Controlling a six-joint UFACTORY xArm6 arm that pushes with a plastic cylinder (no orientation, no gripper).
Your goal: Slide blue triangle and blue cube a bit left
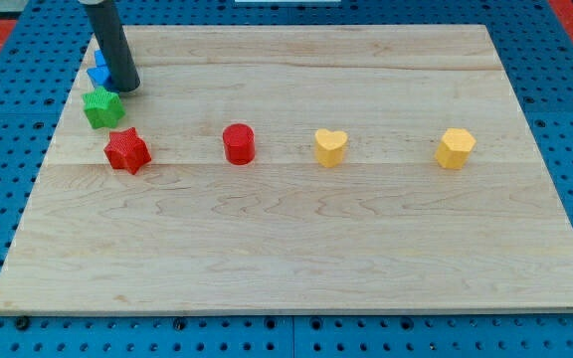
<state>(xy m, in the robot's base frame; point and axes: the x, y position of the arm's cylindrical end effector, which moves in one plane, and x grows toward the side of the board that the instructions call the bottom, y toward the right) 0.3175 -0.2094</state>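
Looking at the camera view, you see my tip (pixel 127 88) at the board's (pixel 296 259) upper left, touching the partly hidden blue blocks (pixel 98 75) on their right; I carry no jaws. Below sit a green block (pixel 101 107), red star (pixel 126 150), red cylinder (pixel 239 143), yellow heart (pixel 330 146), yellow block (pixel 456 148).

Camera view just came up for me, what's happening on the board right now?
My tip is down at the board's top-left corner, just right of two blue blocks it largely hides, their shapes unclear. A green block sits just below them, a red star below that. A red cylinder, yellow heart and another yellow block line up to the right.
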